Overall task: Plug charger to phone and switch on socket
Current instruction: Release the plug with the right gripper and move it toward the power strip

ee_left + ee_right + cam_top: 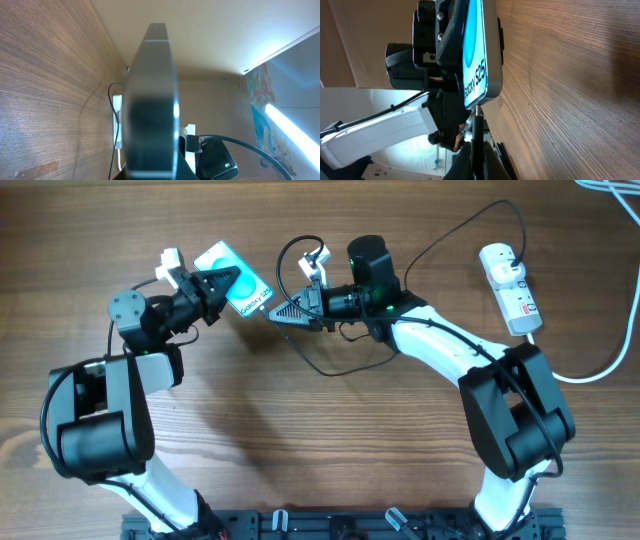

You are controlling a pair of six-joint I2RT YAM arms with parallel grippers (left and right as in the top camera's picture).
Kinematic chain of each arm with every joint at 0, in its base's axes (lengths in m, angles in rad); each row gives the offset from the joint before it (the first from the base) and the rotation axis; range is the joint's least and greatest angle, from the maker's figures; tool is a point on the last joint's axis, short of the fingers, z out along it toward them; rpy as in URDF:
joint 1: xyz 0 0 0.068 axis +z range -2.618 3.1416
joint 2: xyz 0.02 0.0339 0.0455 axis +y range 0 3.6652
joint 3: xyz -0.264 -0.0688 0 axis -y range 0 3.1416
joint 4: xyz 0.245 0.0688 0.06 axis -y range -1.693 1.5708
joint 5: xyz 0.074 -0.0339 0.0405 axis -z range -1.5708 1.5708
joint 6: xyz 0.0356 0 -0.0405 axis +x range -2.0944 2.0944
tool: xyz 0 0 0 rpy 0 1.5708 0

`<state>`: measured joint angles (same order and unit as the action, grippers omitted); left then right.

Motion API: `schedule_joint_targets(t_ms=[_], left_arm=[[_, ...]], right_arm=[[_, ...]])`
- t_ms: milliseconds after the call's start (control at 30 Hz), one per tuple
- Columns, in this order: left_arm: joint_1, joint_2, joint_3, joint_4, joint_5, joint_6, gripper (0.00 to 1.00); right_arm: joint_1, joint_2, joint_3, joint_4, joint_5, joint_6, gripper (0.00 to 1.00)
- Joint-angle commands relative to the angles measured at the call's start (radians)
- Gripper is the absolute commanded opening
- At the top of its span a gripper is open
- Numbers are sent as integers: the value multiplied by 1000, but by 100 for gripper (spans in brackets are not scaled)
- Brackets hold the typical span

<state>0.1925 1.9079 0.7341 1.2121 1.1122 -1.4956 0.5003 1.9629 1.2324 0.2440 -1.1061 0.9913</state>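
My left gripper [220, 284] is shut on the phone [236, 277] and holds it lifted and tilted, cyan screen up. In the left wrist view the phone [152, 95] is a blurred edge-on slab between the jaws [152, 174]. My right gripper [283, 310] is shut on the charger's black connector [477, 127]. The connector tip meets the phone's lower edge [481, 97] below the screen text. The thin black charger cable [330, 368] loops back to its white plug [497, 257] in the socket [513, 298] at the far right.
The socket's thick white cord [600, 365] curves off the right edge. The wooden table [320, 450] lies below both arms. The arm bases stand at the front edge. The socket also shows small and far off in the left wrist view [118, 122].
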Motion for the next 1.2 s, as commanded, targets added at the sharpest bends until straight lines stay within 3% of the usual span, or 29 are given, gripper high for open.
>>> schedule_joint_targets(t_ms=[0,867,1167], left_arm=[[0,3,5,11,20,-1,4],[-53,3,5,12,72,-2,4],[-60,3,5,11,223,-2,4]], right_arm=[[-5,-23,9,2,9,12,5],[-4,-23,9,18,64,68,4],[-4,-23,9,59,101,103,4]])
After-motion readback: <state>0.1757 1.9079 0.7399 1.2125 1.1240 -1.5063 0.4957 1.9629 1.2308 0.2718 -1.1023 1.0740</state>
